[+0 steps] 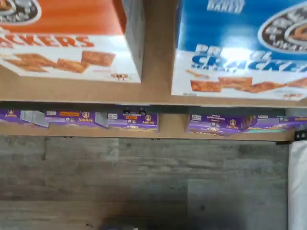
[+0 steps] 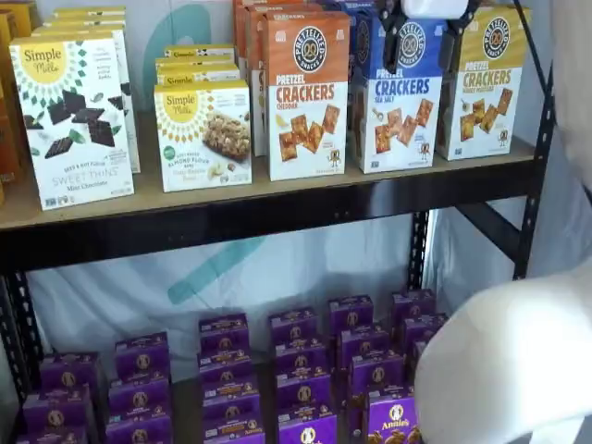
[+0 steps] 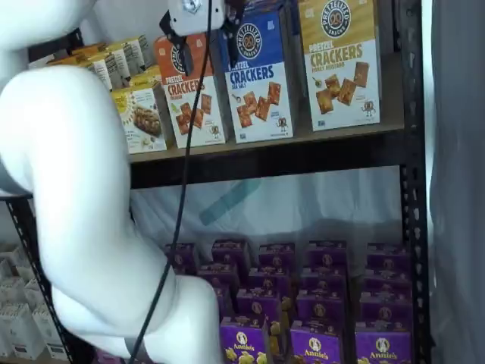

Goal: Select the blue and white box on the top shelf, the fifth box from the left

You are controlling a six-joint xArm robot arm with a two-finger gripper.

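Note:
The blue and white box (image 2: 398, 106) stands upright on the top shelf (image 2: 277, 211), between the orange-topped cheddar carton (image 2: 307, 92) and the yellow-topped carton (image 2: 487, 83). It shows in both shelf views (image 3: 258, 83) and in the wrist view (image 1: 240, 48). My gripper (image 2: 424, 46) hangs from the view's top edge in front of the blue box's upper part. Its two black fingers stand apart with a plain gap and hold nothing. In a shelf view the gripper (image 3: 198, 32) shows before the orange and blue cartons.
Simple Mills boxes (image 2: 79, 116) stand further left on the top shelf. Many small purple boxes (image 2: 296, 370) fill the lower level. Black uprights (image 3: 409, 189) frame the shelves. My white arm (image 3: 91, 189) fills much of one shelf view.

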